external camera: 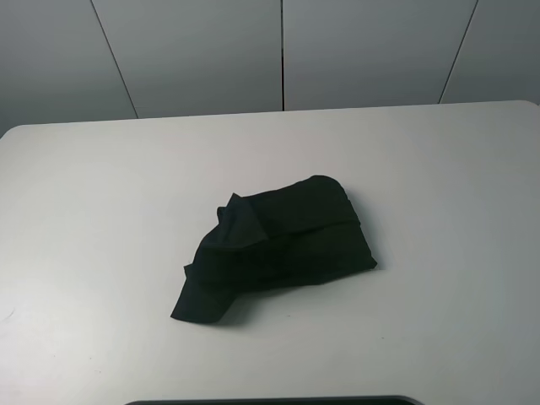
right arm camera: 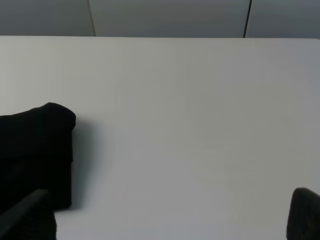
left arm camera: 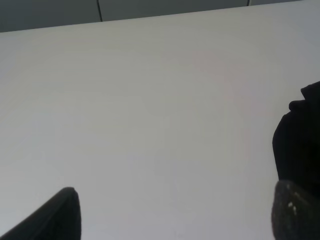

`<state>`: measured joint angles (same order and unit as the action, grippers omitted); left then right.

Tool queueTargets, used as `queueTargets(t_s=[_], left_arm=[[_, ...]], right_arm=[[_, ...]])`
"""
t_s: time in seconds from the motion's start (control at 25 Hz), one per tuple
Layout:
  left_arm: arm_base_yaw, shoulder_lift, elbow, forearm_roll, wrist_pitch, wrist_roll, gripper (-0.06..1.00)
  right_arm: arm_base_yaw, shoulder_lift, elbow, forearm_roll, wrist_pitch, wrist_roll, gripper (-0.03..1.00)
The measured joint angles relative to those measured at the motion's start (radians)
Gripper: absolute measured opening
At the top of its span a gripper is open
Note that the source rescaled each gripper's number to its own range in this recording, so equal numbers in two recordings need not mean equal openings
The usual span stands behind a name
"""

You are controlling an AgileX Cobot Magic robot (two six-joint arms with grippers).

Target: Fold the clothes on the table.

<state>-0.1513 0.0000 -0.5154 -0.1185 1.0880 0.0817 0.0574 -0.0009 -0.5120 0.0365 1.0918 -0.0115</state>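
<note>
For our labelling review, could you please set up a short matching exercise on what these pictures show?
Things:
1. T-shirt
2. table
3. left gripper
4. wall panels

Descriptions:
A. grey, behind the far edge
B. black, bunched in a heap
C. white, mostly bare
D. open, holding nothing

Pairs: 1-B, 2-C, 3-D, 4-A

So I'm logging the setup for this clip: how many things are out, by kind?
Shirt: 1, black and crumpled
Table: 1, white
Total: 2
</note>
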Motion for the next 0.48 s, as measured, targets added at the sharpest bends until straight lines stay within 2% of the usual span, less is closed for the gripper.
queueTargets(t_s=[0.48], left_arm=[[0.000,0.000,0.000,0.000,0.000,0.000,0.99]], right_arm=[[0.000,0.000,0.000,0.000,0.000,-0.009,1.00]])
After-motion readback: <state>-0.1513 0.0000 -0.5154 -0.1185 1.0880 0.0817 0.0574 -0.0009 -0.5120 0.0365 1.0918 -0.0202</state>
